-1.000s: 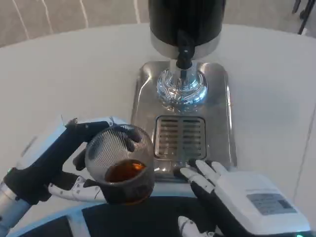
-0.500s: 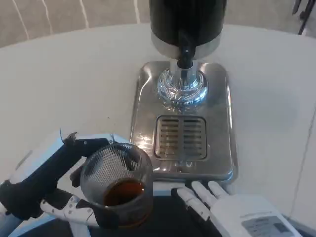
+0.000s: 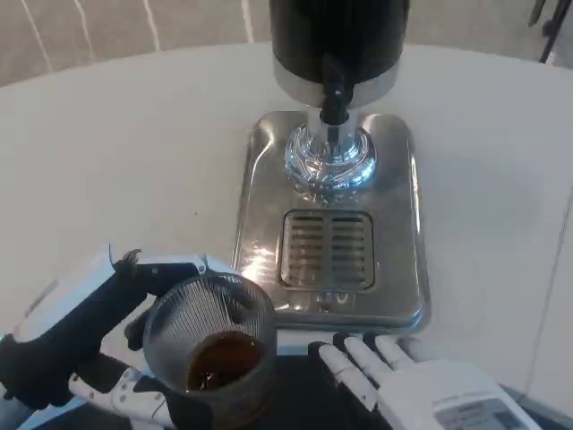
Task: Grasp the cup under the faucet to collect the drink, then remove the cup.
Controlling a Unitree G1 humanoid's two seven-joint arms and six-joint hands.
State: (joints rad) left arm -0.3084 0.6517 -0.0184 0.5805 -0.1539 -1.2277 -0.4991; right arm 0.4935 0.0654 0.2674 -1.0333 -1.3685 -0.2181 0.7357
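Note:
A ribbed clear glass cup (image 3: 210, 349) with brown drink in its bottom sits in my left hand (image 3: 85, 336) at the lower left, fingers wrapped around its side. It is off the steel drip tray (image 3: 260, 206), left of the tray's front corner. The black dispenser (image 3: 338, 40) stands at the back of the tray, its black faucet (image 3: 334, 94) hanging over the chrome base with nothing under it. My right hand (image 3: 421, 385) lies at the bottom right in front of the tray, fingers stretched out, holding nothing.
A slotted grille (image 3: 327, 249) fills the tray's front half. The white table (image 3: 116, 152) stretches wide to the left and right of the tray. A dark part of my body lies along the bottom edge between the hands.
My left hand has drawn the cup down and toward me, away from the tray. My right hand has pulled back from the tray's front edge toward the bottom of the picture.

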